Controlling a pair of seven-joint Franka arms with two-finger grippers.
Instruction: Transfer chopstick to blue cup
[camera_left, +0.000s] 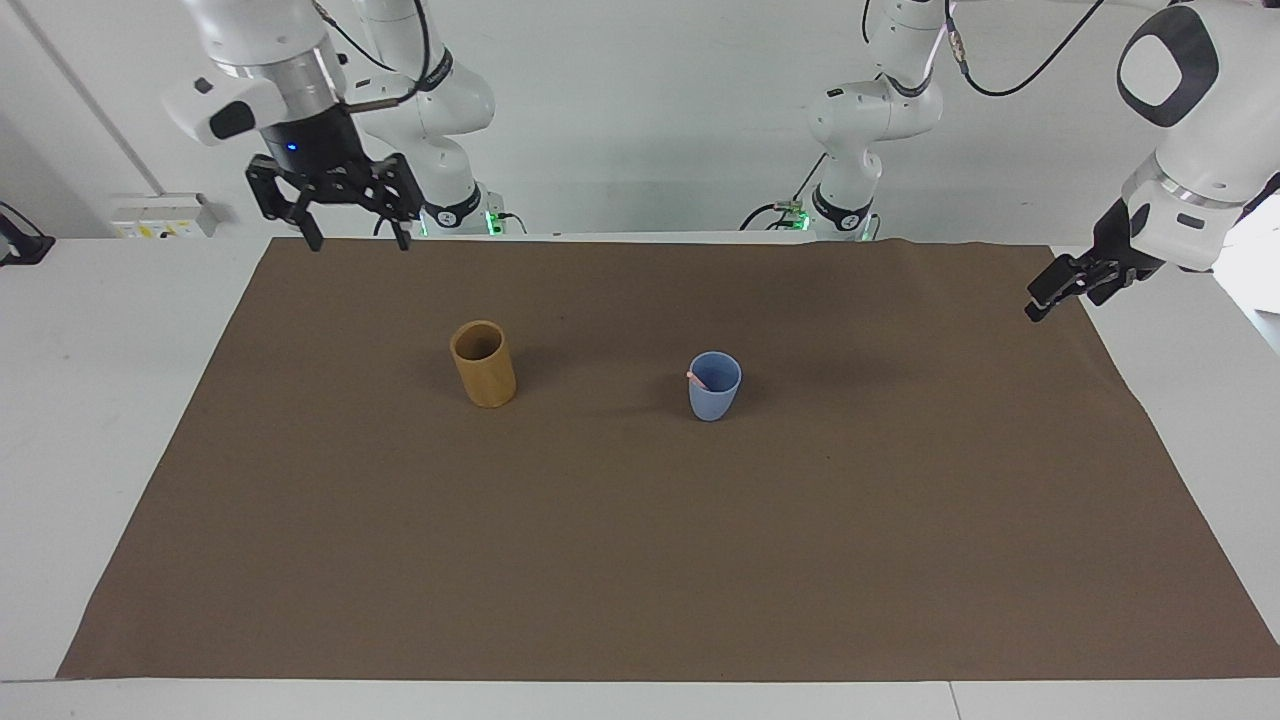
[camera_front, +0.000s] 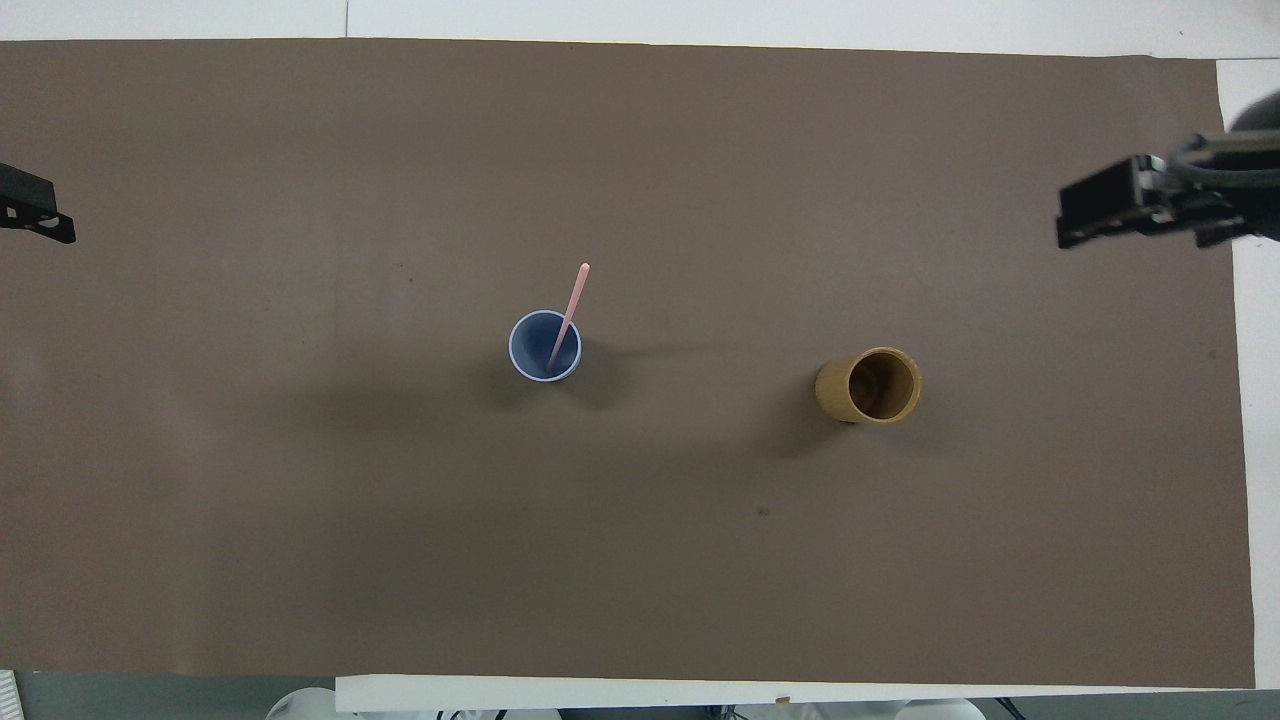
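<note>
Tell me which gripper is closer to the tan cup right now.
The right gripper. It hangs empty, jaws open, over the mat's corner at the right arm's end, the same end as the tan cup. The left gripper waits at the other end, past the blue cup.

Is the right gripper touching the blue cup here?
Apart. The facing view shows the right gripper raised at the mat's corner, away from the blue cup.

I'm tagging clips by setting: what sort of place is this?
Probably a robotics lab: a brown mat on a white table, only a blue cup, a pink chopstick and a tan cup as props, bare white walls.
</note>
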